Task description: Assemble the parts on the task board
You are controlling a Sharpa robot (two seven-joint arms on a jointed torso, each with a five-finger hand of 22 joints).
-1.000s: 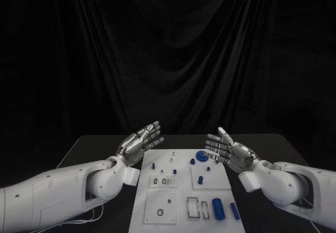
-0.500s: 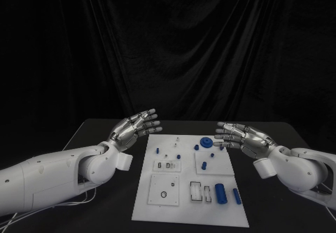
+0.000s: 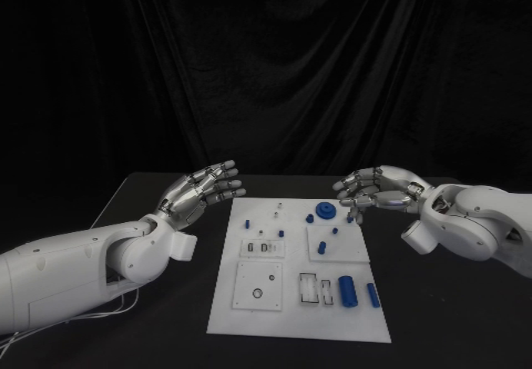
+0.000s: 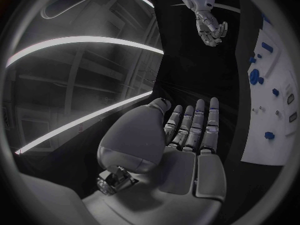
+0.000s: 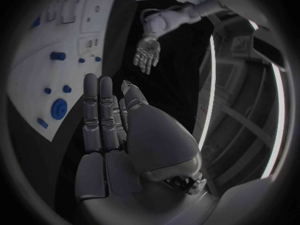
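The white task board point(image 3: 288, 323) lies in the middle of the black table. Blue parts sit on it: a round disc point(image 3: 324, 209) at the far end, several small pegs such as one point(image 3: 321, 247) mid-board, and two cylinders point(image 3: 348, 290) near the front right. My left hand point(image 3: 205, 192) hovers off the board's far left corner, fingers gently curled and close together, holding nothing. My right hand point(image 3: 383, 192) hangs over the far right corner, fingers bent down, empty. The left wrist view shows my left hand point(image 4: 187, 135), the board point(image 4: 259, 147) and the disc point(image 4: 254, 76). The right wrist view shows my right hand point(image 5: 106, 120) and the disc point(image 5: 59, 107).
Rectangular inset plates with slots point(image 3: 316, 290) and a ring hole point(image 3: 257, 293) mark the board's near half. Black table surface runs on both sides of the board. A black curtain hangs behind. White cables point(image 3: 67, 323) trail under my left arm.
The head view has shifted. My left hand has drawn away from the board's left edge. My right hand has turned palm down and bent its fingers over the far right corner.
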